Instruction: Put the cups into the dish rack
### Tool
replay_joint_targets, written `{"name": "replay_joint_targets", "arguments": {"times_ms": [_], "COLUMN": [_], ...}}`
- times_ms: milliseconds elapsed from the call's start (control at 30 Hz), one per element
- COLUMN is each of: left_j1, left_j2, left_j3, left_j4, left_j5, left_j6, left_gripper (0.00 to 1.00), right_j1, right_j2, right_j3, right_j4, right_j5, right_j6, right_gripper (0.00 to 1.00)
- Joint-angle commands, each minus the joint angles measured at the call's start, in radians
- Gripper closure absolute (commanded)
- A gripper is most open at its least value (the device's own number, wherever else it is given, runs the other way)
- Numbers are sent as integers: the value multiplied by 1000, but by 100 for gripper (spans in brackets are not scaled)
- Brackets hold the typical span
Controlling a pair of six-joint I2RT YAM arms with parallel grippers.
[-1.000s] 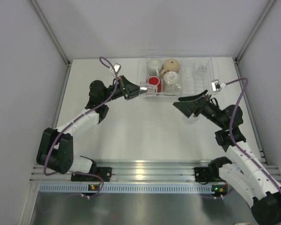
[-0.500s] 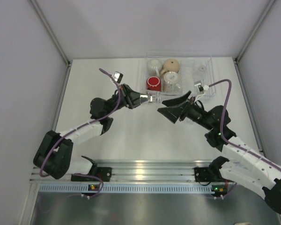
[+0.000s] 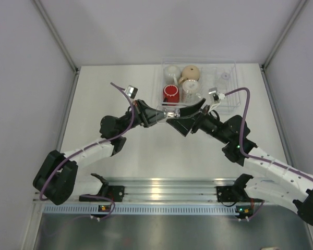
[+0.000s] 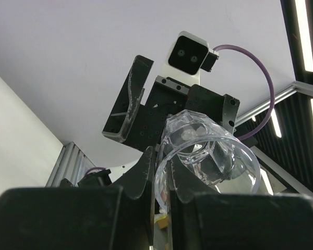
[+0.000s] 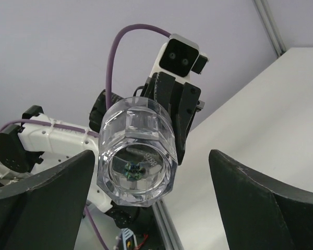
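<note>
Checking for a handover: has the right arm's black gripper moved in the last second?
Yes. The right gripper swung left along the clear plastic dish rack, toward the small clear glass.

Your left arm [image 3: 88, 149] and right arm [image 3: 274, 167] are built of white links between bulky black joints. A purple cable [image 5: 141, 25] loops to each wrist, ending at a white camera block [image 5: 180, 56] with a black, two-lens face. The fingers [image 5: 261, 205] are matte black, broad and wedge-shaped.

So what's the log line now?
left gripper: shut on glass | right gripper: open, facing glass | rack: red mug inside
</note>
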Motion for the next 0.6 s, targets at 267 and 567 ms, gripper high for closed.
{"name": "replay_joint_targets", "arguments": {"times_ms": [267, 567], "left_j1": [-10, -10], "left_j2": [-52, -43], "left_j3": [-18, -30], "left_j4": [138, 138], "left_j5": [-26, -37], "left_j6": [31, 32], "left_gripper": [100, 34], "right_j1": [60, 63], "right_j2": [0, -47], "right_j3": [37, 6], "right_j4": [107, 149], "right_j5": [63, 97], "right_j6": [-45, -75], "right_gripper": [48, 100]}}
